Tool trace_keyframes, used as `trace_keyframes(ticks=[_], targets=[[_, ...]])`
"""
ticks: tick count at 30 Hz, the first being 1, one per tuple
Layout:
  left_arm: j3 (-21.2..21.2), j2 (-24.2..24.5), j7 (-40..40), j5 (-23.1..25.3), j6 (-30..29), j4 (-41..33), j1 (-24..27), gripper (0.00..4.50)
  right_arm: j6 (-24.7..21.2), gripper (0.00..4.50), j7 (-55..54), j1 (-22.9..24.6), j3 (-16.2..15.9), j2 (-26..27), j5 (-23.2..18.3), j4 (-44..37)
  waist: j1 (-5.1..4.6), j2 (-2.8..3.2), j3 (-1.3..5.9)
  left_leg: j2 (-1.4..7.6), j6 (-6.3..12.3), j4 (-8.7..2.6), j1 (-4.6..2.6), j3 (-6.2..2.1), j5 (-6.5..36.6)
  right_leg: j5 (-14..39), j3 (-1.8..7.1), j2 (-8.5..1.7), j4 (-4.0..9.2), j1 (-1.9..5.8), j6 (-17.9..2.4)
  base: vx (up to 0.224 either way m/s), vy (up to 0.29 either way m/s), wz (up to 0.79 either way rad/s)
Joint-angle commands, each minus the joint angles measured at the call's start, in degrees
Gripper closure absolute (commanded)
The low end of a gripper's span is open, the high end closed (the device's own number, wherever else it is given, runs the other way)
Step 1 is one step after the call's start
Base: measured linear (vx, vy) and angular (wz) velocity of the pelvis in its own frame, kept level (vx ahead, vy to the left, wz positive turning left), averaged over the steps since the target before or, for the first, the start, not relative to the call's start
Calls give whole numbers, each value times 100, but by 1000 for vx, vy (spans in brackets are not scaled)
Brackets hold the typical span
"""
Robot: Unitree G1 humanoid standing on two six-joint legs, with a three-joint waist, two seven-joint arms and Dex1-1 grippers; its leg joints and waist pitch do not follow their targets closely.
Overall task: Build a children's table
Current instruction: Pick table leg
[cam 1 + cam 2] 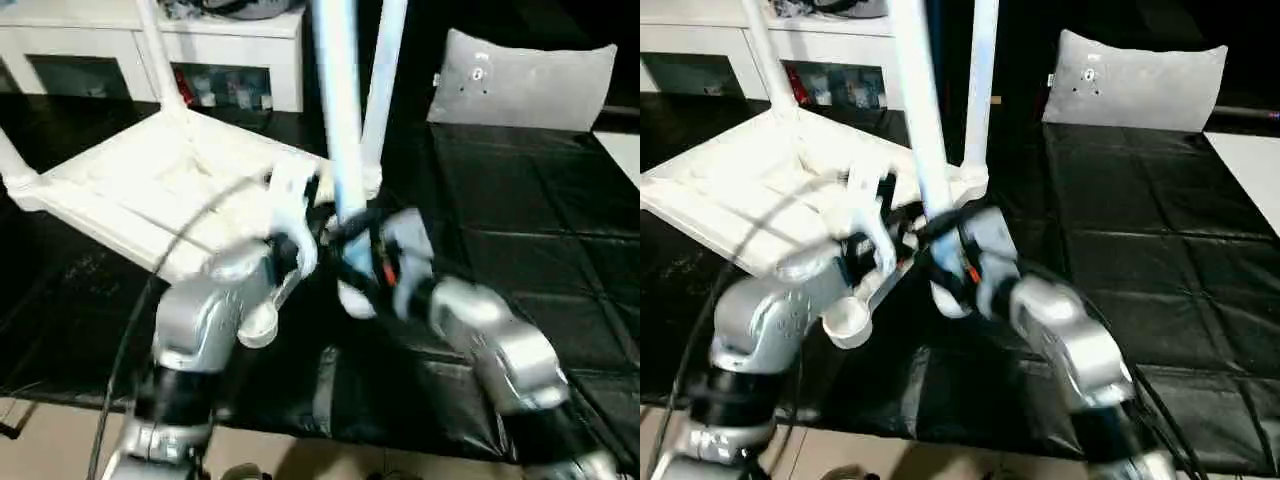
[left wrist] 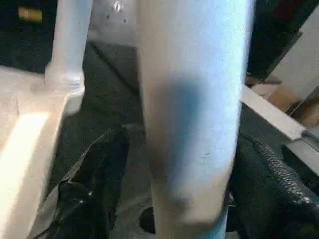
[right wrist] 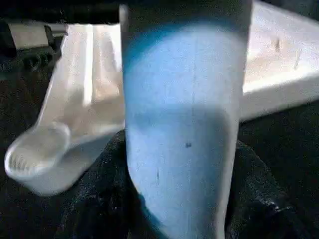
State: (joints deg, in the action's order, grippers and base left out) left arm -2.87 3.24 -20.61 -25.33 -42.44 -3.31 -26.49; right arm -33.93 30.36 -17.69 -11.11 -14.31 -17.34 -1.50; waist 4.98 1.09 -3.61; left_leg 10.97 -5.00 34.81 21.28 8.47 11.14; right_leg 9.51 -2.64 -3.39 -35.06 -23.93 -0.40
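One tabletop point(image 1: 150, 200), four legs point(image 1: 338, 110), two grippers point(image 1: 345, 255)

You had a black work surface point(image 1: 520, 210) under everything, its covering creased into a grid of shallow folds and running to the near edge, where pale floor point(image 1: 60, 440) showed below. On it lay the children's table point(image 1: 150, 190), upside down with its ribbed underside facing up and its near corner pointing toward you. Three legs stood up from its corner sockets. Toward the far right of the surface, a grey cushion point(image 1: 525, 80) rested, well apart from the table. At the right edge you could see a flat white board point(image 1: 625, 150) lying beside the black covering.
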Motion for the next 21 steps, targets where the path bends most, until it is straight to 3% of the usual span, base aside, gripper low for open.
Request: trace_keyframes(ticks=[1,6,7,10,12,14,17,21], targets=[[263,59,110,-16,17,87,44,144,-47,257,-14,23,170,-83,24,-162,-21,-96,406,63,69,-380,17,56,877,2114,191,-309,513,346,-531,0,0,0],[458,49,-362,-466,171,47,59,144,-36,257,-45,-77,354,31,-187,-93,-37,-92,395,53,76,-384,3,54,1001,2486,180,-311,567,306,-399,0,0,0],[572,34,-537,-659,187,33,67,127,-32,257,49,-108,425,61,-321,-108,-37,-88,401,58,78,-385,4,50,1000,2476,179,-314,561,307,-394,0,0,0],[784,8,-831,-1016,146,65,63,110,-9,257,380,-141,534,63,-620,-159,-28,-91,405,64,121,-383,4,55,988,2237,179,-307,535,307,-501,0,0,0],[903,69,-1135,-1293,44,154,44,92,-43,257,825,-147,668,36,-1034,-289,-14,-88,417,72,151,-383,8,52,913,2046,184,-313,506,324,-580,0,0,0],[775,241,-1531,-1366,8,173,69,67,-46,257,1272,-113,594,-143,-1192,-409,4,-90,426,77,211,-383,13,50,805,1829,189,-312,480,337,-649,0,0,0],[470,495,-2041,-1318,-75,208,88,62,-84,258,1815,-56,394,-430,-1261,-517,19,-79,420,91,250,-386,3,54,732,1689,199,-312,454,346,-726,0,0,0],[273,663,-2356,-1265,-128,322,11,62,-53,259,2031,-51,339,-586,-1227,-496,10,-87,407,86,199,-388,-1,60,848,2052,198,-331,495,346,-689,0,0,0]])
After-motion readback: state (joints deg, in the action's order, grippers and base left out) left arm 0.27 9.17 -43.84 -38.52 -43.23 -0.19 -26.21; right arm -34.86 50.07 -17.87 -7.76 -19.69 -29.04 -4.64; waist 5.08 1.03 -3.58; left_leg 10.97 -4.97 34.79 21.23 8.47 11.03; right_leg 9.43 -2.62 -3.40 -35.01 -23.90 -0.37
